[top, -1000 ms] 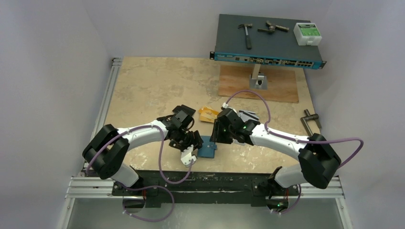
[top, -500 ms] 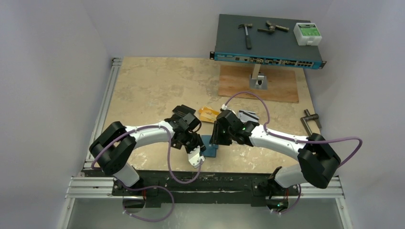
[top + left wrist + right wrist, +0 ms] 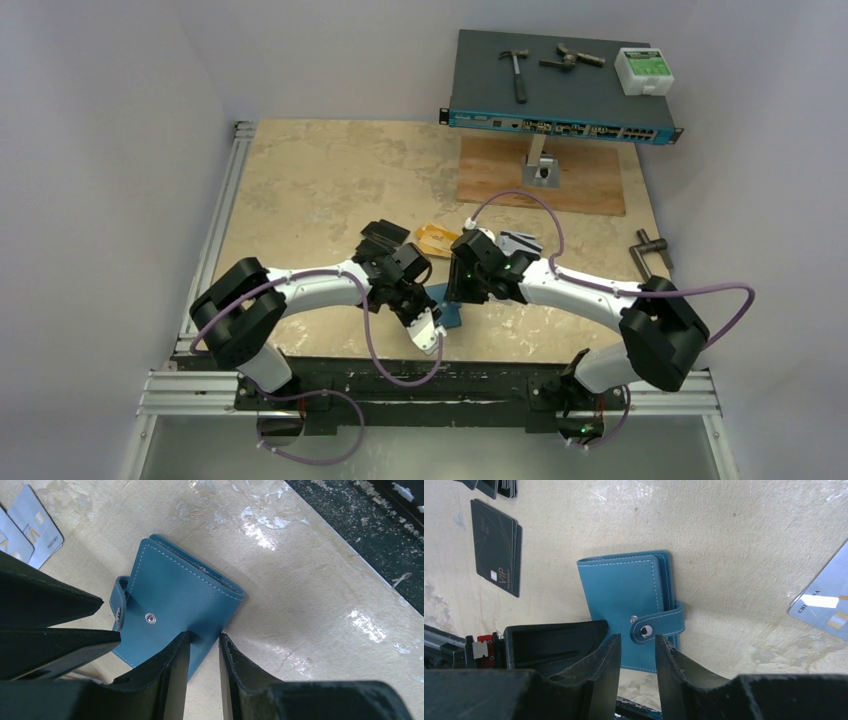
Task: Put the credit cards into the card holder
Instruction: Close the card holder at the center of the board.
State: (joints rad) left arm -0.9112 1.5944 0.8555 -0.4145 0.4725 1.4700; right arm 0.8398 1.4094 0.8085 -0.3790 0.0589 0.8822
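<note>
Card holder (image 3: 624, 600) is lying flat on the table (image 3: 734, 540), shut, with its snap tab (image 3: 659, 622) unfastened, right at both sets of fingertips. Right gripper (image 3: 638, 639) is hovering with its fingers narrowly apart and clamping nothing. The tab's button is sitting just ahead of the gap, so it is likely lining up to grip the loose tab.

Left gripper (image 3: 204, 637) is sitting at the edge opposite the tab, fingers also narrowly apart. One tip is over the blue cover and the other over bare table; can't tell if either is touching. It is probably bracing the holder against sliding.

All cards are lying outside. Black credit cards (image 3: 496, 545) are well left of the right fingers, silver credit cards (image 3: 30, 530) far ahead-right of the left fingers, and orange credit cards (image 3: 437, 238) beyond both grippers. The holder needs opening first.
</note>
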